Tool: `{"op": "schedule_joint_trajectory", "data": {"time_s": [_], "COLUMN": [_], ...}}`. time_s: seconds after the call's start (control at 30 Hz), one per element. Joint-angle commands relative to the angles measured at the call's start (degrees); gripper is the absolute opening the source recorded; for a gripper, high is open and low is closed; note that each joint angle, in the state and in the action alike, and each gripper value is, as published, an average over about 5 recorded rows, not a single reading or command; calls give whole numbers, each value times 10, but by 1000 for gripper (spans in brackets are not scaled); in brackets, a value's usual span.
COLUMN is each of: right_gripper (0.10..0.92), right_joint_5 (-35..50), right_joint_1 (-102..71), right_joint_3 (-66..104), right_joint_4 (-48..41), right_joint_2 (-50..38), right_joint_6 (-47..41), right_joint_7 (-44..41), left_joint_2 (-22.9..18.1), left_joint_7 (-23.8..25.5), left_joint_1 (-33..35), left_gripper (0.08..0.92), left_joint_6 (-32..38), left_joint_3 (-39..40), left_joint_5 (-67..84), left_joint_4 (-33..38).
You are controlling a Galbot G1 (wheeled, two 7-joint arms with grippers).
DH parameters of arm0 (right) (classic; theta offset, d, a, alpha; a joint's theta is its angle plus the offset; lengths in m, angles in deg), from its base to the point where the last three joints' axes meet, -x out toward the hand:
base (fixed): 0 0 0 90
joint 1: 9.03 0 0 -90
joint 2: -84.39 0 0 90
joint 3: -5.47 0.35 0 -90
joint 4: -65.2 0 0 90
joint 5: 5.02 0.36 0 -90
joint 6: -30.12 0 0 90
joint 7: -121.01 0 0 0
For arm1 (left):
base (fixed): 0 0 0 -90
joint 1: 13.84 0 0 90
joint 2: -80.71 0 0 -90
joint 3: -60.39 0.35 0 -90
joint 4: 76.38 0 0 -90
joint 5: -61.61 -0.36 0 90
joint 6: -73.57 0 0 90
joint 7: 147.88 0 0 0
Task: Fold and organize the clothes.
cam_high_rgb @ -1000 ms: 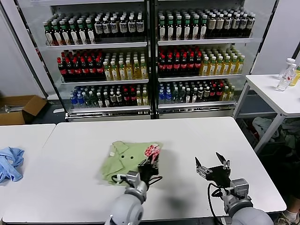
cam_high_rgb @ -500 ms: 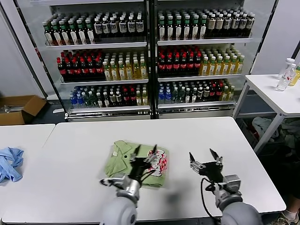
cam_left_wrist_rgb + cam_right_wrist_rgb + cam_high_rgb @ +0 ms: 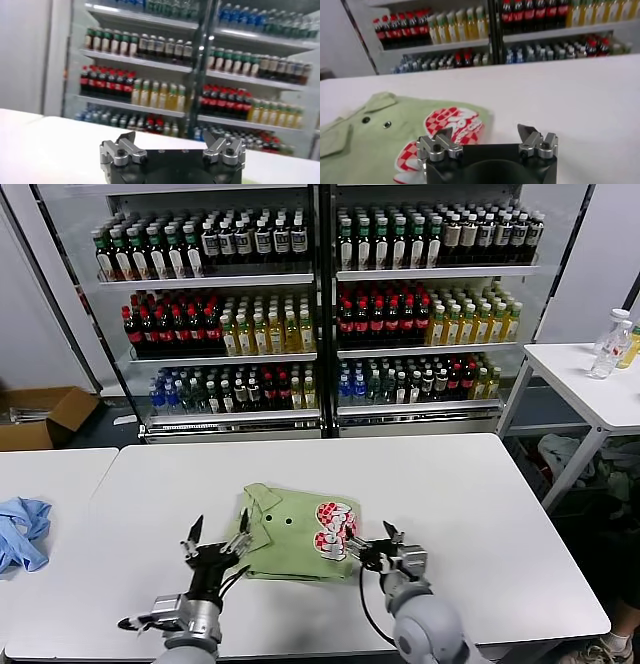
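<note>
Showing shirt (image 3: 395, 135) only beyond right hand (image 3: 487, 137).

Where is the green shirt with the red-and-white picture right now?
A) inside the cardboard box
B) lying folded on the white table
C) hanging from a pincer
B: the light green soft collared shirt lies folded on the white table, with both open pincers beside it, neither holding it.
</note>
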Motion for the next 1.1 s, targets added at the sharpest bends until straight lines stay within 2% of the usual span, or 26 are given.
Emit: {"op": "schedule_joint_trajectory", "data": {"time_s": [0.03,0.17,0.57,0.73,0.8,0.87,0.97,1.1], "right_gripper": [818,758,412,265,213,161,155,255], "right_joint_5": [59,87,45,0,-38,-97,-179,-215], "right_joint_1": [95,96,149,167,142,97,22,-56], "right_joint_3": [-66,-59,-22,-5,0,10,39,91], "right_joint_4": [-131,-133,-157,-156,-128,-93,-50,18], "right_joint_2": [65,62,-22,-74,-91,-101,-99,-97], "right_joint_6": [-24,-23,5,19,29,74,168,222], "right_joint_7": [48,42,-30,-93,-118,-127,-107,-89], "left_joint_2": [14,10,15,16,16,15,14,15], "left_joint_7": [-13,-14,-14,-12,-8,0,12,23], "left_joint_1": [53,57,62,66,70,75,86,99], "left_gripper": [823,823,823,822,823,823,823,822], "left_joint_6": [22,25,27,27,27,25,16,13], "left_joint_3": [-45,-47,-50,-49,-47,-46,-44,-41], "left_joint_5": [-8,-10,-11,-26,-51,-72,-77,-77], "left_joint_4": [20,20,18,22,22,26,40,55]}}
